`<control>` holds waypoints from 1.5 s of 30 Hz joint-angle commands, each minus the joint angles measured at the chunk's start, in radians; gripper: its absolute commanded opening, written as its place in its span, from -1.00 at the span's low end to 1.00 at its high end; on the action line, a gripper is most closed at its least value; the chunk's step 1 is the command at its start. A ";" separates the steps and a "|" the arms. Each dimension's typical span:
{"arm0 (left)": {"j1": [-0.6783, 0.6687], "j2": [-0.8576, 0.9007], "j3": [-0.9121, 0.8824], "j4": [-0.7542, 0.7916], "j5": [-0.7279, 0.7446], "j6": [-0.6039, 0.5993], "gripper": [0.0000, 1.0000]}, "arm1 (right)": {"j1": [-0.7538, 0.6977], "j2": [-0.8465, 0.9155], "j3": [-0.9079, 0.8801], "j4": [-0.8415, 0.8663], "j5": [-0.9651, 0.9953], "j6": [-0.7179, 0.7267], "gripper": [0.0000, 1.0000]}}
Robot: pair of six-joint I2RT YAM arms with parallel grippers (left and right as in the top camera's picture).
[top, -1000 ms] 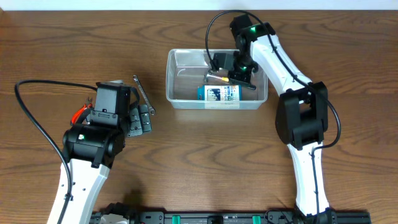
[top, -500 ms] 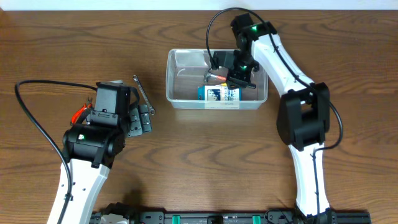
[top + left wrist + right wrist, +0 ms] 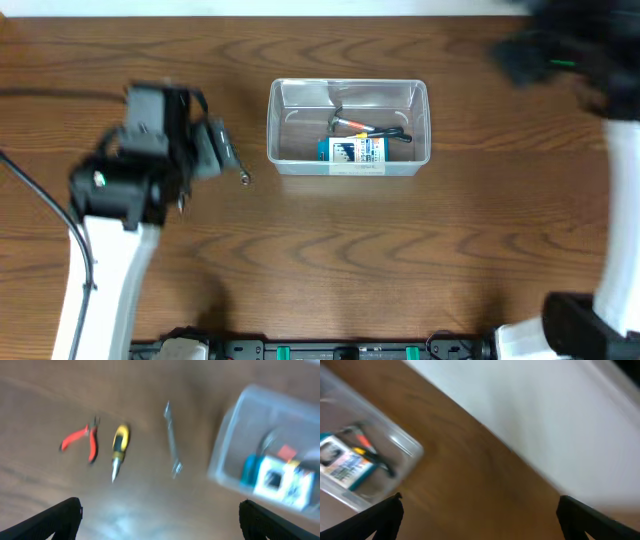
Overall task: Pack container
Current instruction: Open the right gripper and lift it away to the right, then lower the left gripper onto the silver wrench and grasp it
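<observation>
Brown wood-grain surface (image 3: 320,260) all round, with a pale strip along the far edge that I can't identify.

Going from the left: the left end effector (image 3: 159,510) hangs above the loose tools with its fingers spread wide and nothing between them. Its arm is blurred in the overhead view, so I wouldn't trust its exact position. Under it, lying on the wood, are red-handled pliers (image 3: 89,435), a yellow-and-black screwdriver (image 3: 119,442) just beside them, and then a slim metal wrench (image 3: 172,447) a bit nearer the bin. None of the three touch each other, and all of them sit outside the container.

The clear plastic container (image 3: 298,135) sits around the middle of the surface, toward the far side. Inside there's a blue-and-white labelled item (image 3: 352,150) (can or box, can't tell) against the near wall, plus two small hand tools, one with red on it and one black-and-yellow, lying just behind. So I'd call the packing partly done: three things in, three tools left to go.

Over on the right, the right end effector (image 3: 479,505) is up and well clear of the bin, fingers wide apart and empty.

Nothing really blocks the path from the tools to the bin. The only catch I can see is that the wrench is thin and lies flat, so it's probably a fiddly pick.
</observation>
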State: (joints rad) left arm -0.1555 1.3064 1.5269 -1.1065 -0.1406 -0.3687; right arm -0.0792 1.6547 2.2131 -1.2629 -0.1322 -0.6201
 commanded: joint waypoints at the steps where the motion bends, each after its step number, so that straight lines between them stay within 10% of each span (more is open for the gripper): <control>1: 0.027 0.135 0.117 0.001 0.002 -0.046 0.96 | -0.136 0.050 -0.026 -0.060 -0.079 0.156 0.98; 11: 0.079 0.482 0.142 0.015 0.159 -0.044 0.96 | -0.373 0.127 -0.037 -0.095 -0.138 0.246 0.99; 45: 0.116 0.945 0.135 0.171 0.250 0.079 0.96 | -0.358 0.197 -0.037 -0.091 -0.161 0.246 0.98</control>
State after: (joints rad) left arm -0.0551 2.2234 1.6657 -0.9352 0.1005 -0.3061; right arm -0.4438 1.8515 2.1712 -1.3540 -0.2779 -0.3931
